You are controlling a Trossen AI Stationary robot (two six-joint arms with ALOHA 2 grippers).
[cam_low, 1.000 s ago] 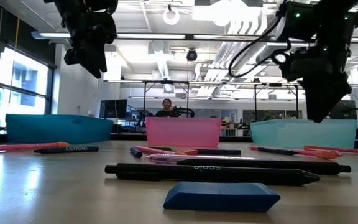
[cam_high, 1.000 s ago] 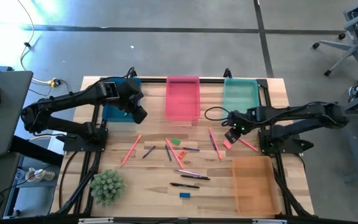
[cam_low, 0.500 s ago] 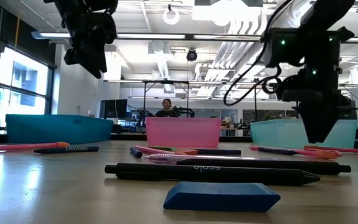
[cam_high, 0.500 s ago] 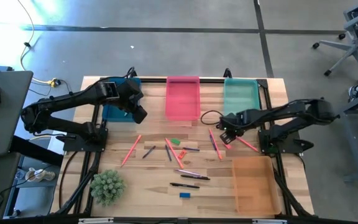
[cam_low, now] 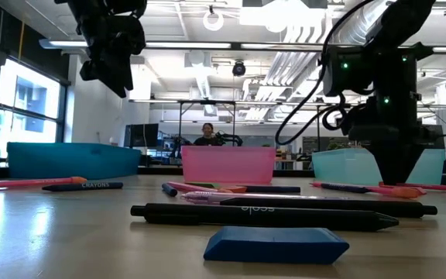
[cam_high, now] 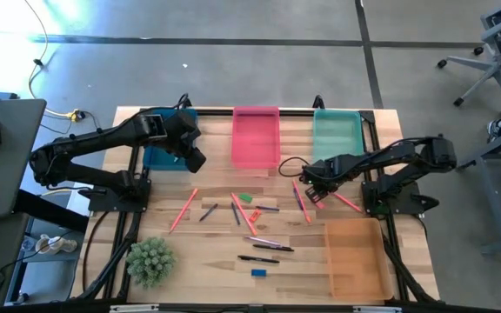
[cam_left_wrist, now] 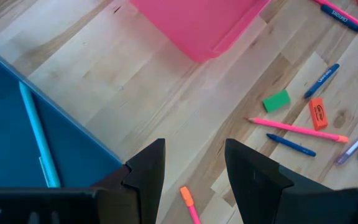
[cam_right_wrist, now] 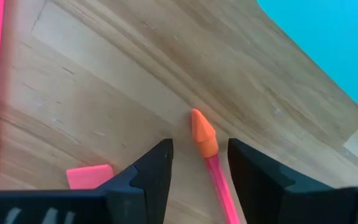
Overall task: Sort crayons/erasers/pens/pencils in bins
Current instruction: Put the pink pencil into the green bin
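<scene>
On the wooden bench (cam_high: 216, 252), the right pincer (cam_high: 313, 193) has moved left and down, centre-right in the high view. Its fingers, spread, straddle the orange tip of a thin salmon-pink stick (cam_right_wrist: 205, 147), ready to pinch it. The left pincer (cam_high: 195, 160), spread, waits beside the dark blue plastic bin (cam_high: 156, 158), upper left.

The pink stick (cam_right_wrist: 215, 167) runs out between the right hand's (cam_right_wrist: 197, 163) fingers.

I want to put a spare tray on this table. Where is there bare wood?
Bare wood lies beside the plant, toward the black pen, and between the blue bin and pink bin. The middle is crowded with sticks, especially around the right gripper.
</scene>
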